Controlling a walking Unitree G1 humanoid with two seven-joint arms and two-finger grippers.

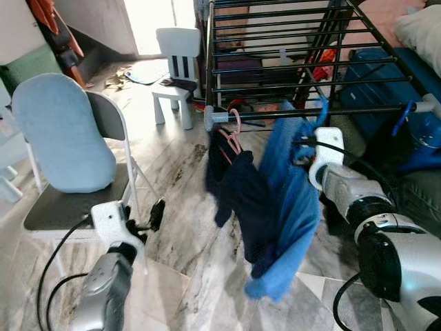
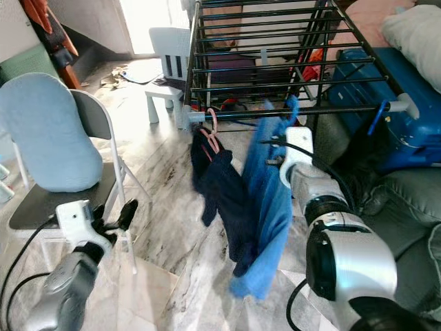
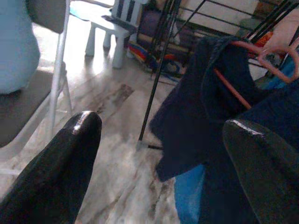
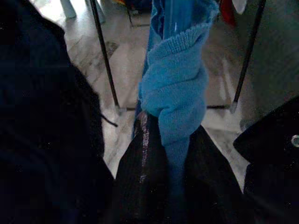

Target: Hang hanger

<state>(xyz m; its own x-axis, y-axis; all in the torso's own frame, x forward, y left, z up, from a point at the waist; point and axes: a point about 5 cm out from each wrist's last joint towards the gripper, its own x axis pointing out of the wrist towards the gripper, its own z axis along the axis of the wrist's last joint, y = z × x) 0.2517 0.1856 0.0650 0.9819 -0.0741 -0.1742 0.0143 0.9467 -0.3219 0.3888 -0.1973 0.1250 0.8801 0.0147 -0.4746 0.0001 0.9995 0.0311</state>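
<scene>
Right gripper (image 4: pixel 175 154) has its two black fingers pressed together on a fold of the bright blue knitted garment (image 1: pixel 293 207), close under the front bar of the black metal drying rack (image 1: pixel 289 62). In the right wrist view the blue knit goes down between the two fingers, so the grip is on cloth; if the hanger itself is also held, I cannot tell. A blue hook-like piece (image 1: pixel 322 110) rises over the front bar beside the gripper, and it is probably the hanger of this garment, though the cloth covers most of it.

Just beside, a dark navy garment (image 1: pixel 238 186) hangs on a thin pink hanger (image 1: pixel 234 131) whose hook is already over the same bar.

Left gripper (image 1: pixel 145 221) is low and well apart from the rack, near the grey folding chair with a light blue cushion (image 1: pixel 62 138). Its fingers stand apart and hold nothing.

I judge the blue garment to be soft and light, so it will fold and swing freely and give little support. The hanger is the stiff part; the better place to hold is near its hook, because knit can slip through the fingers.
</scene>
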